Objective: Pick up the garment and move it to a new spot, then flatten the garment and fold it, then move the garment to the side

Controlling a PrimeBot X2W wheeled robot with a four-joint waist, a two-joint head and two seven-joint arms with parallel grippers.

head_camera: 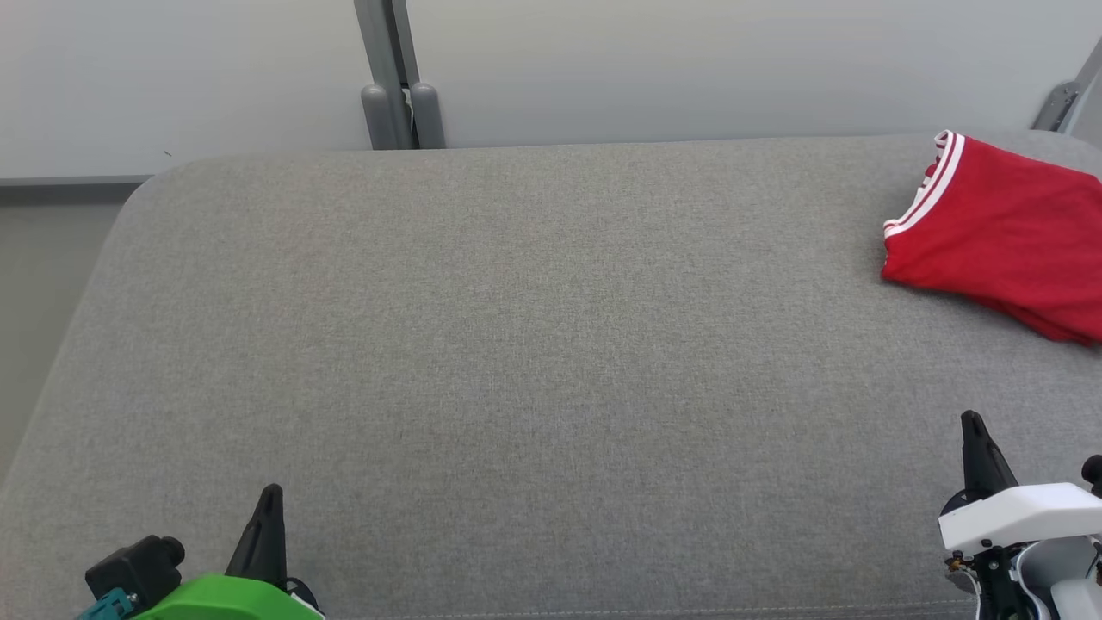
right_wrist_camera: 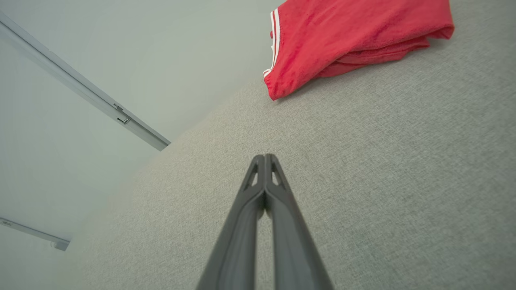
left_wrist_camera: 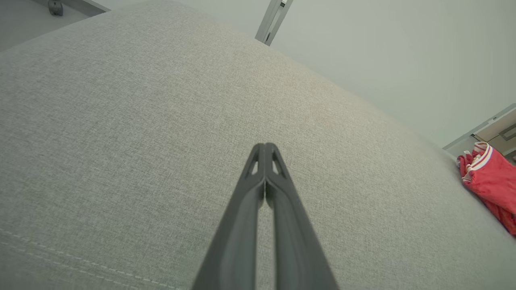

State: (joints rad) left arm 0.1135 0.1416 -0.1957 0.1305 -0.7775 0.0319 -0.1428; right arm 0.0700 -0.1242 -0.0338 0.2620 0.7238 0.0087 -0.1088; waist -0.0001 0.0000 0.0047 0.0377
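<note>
text: none readable | labels: none | numbers: none

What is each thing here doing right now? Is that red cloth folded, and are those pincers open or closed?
Red garment: folded in layers, lying at the cushion's far right, touched by neither gripper.
Left gripper: shut, holding nothing, above the cushion's near left.
Right gripper: shut, holding nothing, nearer to the garment but apart from it.
Grey cushion: bears the garment.

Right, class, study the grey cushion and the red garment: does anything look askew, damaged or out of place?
Nothing is damaged or spilled. The red garment lies folded at the far right of the grey cushion, its layers slightly uneven along one edge.
</note>
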